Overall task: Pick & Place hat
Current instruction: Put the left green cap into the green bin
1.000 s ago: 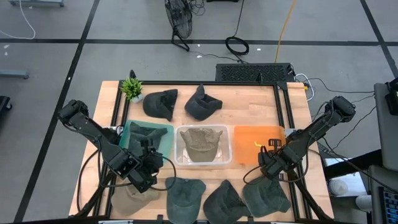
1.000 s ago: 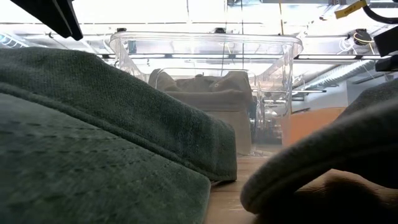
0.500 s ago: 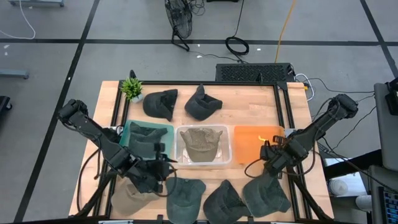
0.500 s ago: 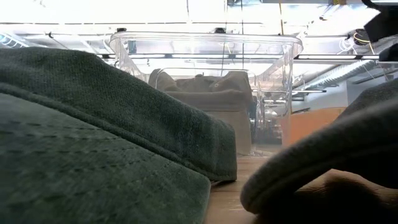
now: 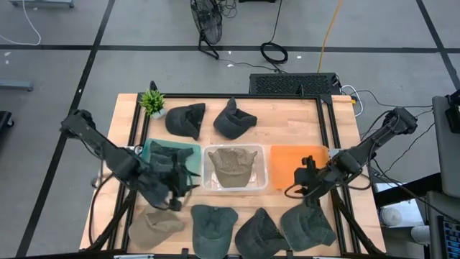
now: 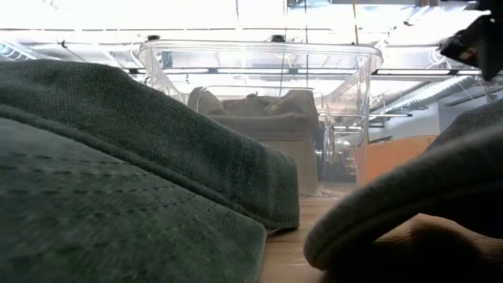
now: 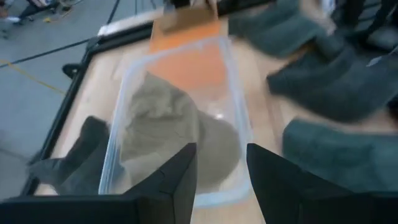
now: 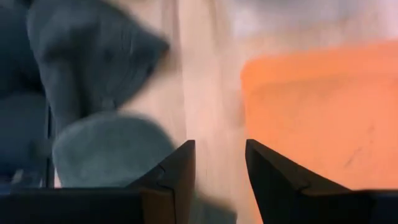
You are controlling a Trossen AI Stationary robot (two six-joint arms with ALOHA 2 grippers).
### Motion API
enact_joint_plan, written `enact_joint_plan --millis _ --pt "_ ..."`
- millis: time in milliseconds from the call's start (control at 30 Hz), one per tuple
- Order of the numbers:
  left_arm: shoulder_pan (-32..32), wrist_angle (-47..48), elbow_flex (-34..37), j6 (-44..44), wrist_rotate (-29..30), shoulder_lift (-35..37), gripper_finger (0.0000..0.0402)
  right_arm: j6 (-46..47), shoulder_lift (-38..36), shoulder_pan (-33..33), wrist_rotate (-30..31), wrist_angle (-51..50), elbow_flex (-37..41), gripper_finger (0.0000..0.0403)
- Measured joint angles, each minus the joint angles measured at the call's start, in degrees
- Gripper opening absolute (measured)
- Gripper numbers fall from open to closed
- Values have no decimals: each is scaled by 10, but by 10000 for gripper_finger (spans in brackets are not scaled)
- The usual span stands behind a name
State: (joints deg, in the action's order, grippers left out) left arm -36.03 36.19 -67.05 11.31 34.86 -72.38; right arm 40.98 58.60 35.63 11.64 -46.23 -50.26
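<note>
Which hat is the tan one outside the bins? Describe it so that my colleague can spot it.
Start at the green bin on the table's left. Nearer the front edge lies the tan hat, leftmost in the front row; its three neighbours there are dark green or grey.

Table (image 5: pixel 345 129) (wooden) bearing hats (image 5: pixel 213 223).

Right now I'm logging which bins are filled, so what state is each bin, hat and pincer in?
Clear bin: holds one tan hat.
Green bin: holds a dark hat.
Orange bin: empty.
Front row, a beige hat and three dark hats: lying loose on the table.
Two black hats at the back: loose.
Left pincer: open, empty.
Right pincer: open, empty.
</note>
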Motion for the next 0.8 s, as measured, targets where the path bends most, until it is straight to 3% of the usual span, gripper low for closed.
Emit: enact_joint_plan --millis 100,200,300,367,567,700,800 --pt "-7 -52 9 -1 -74 38 152 -14 -10 10 86 -13 0 129" --pt "-30 -178 61 6 -167 68 152 -29 -8 28 145 -33 0 122" --pt "-49 -313 127 44 -171 78 152 -44 -7 37 187 -50 0 112" --pt "-51 -353 151 73 -164 74 152 -68 -9 37 217 -50 0 105" --pt "-27 -304 131 100 -153 1 152 -121 -32 37 335 -42 0 88" --pt "-15 -299 73 65 -190 -67 152 -120 -45 37 403 -41 0 80" --pt "-22 -228 23 27 -185 -123 152 -119 -48 37 425 -41 0 75"
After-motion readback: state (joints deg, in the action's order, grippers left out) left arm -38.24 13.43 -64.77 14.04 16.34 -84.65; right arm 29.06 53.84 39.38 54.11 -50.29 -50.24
